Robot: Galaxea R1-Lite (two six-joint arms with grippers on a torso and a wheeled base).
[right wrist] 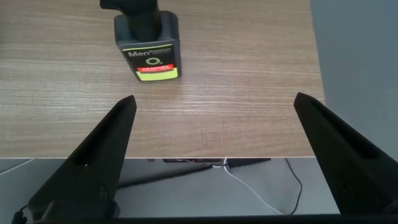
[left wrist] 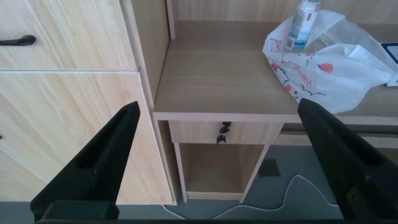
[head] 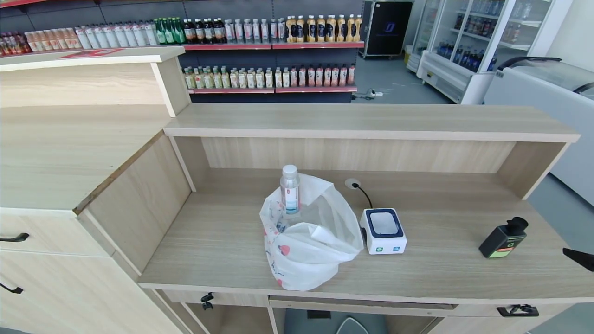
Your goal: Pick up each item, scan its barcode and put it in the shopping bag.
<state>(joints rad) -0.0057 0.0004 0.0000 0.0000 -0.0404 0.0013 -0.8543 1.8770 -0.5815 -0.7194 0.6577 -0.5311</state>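
The dark bottle [head: 503,239] with the green and red label stands on the counter [head: 441,278]. It is just ahead of your right gripper [right wrist: 214,98] and a little to that gripper's left, near the fingertips but apart from them and not between them. Your right gripper is spread wide and grasps nothing. It is held low at the counter's front right edge, with its fingers [right wrist: 93,162] pointing in over the wood. In the head view one black fingertip [head: 577,257] pokes in beside the bottle.

Your left gripper [left wrist: 219,104] is likewise spread and empty, held out in front of the counter's front left corner. It faces the cabinet [left wrist: 62,93] and the keyed drawer [left wrist: 222,132] under the top.

The right wrist view gives you the bottle's label face-on. The left wrist view gives you the printed side of the shopping bag [head: 306,246], which sits farther on and to that gripper's right.

The head view gives you the bag's open mouth. A clear bottle [head: 290,190] with a white cap stands upright inside, on the side away from both grippers. You cannot tell what else lies among the folds.

The scanner [head: 383,230] sits just beside the bag, between it and the dark bottle, well to your right gripper's left. Its cable [head: 364,195] runs to a hole farther back in the counter.
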